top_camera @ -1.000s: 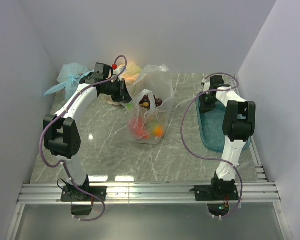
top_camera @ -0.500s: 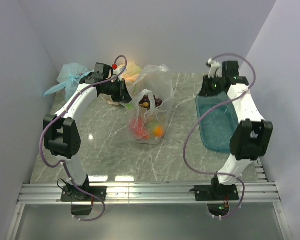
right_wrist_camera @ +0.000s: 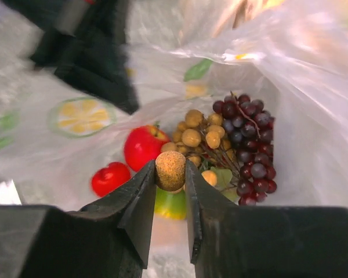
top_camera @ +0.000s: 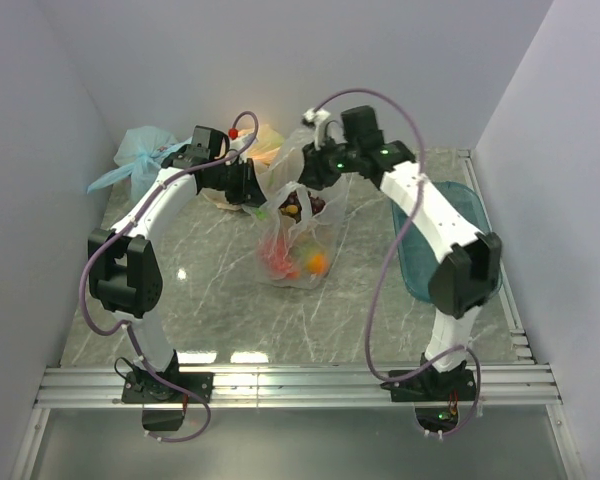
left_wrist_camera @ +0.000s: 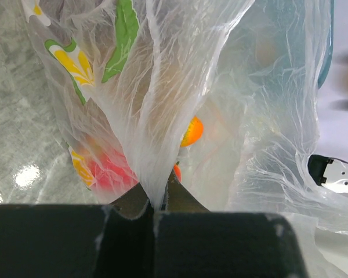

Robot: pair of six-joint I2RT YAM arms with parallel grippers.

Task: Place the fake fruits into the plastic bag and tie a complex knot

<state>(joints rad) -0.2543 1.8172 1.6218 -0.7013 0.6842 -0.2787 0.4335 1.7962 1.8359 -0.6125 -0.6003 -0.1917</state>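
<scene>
The clear plastic bag (top_camera: 302, 235) stands mid-table with its mouth held up. My left gripper (left_wrist_camera: 156, 204) is shut on a bunched edge of the plastic bag (left_wrist_camera: 162, 110), and red (left_wrist_camera: 107, 171) and orange (left_wrist_camera: 192, 130) fruits show through the film. My right gripper (right_wrist_camera: 170, 174) hovers over the bag mouth, shut on a small brown round fruit (right_wrist_camera: 170, 169). Below it inside lie a red apple (right_wrist_camera: 142, 146), a small red fruit (right_wrist_camera: 109, 177), dark purple grapes (right_wrist_camera: 252, 142), a tan cluster (right_wrist_camera: 200, 134) and a green-yellow fruit (right_wrist_camera: 171, 204). No knot is visible.
A blue tray (top_camera: 435, 250) lies at the right side of the table. A light blue bag (top_camera: 140, 160) sits at the back left, and an orange-yellow bag (top_camera: 265, 140) behind my left gripper (top_camera: 255, 195). Walls close in on three sides.
My right arm has swung left from over the blue tray to above the bag mouth, carrying the small brown fruit. The left arm has stayed still, holding the bag.
</scene>
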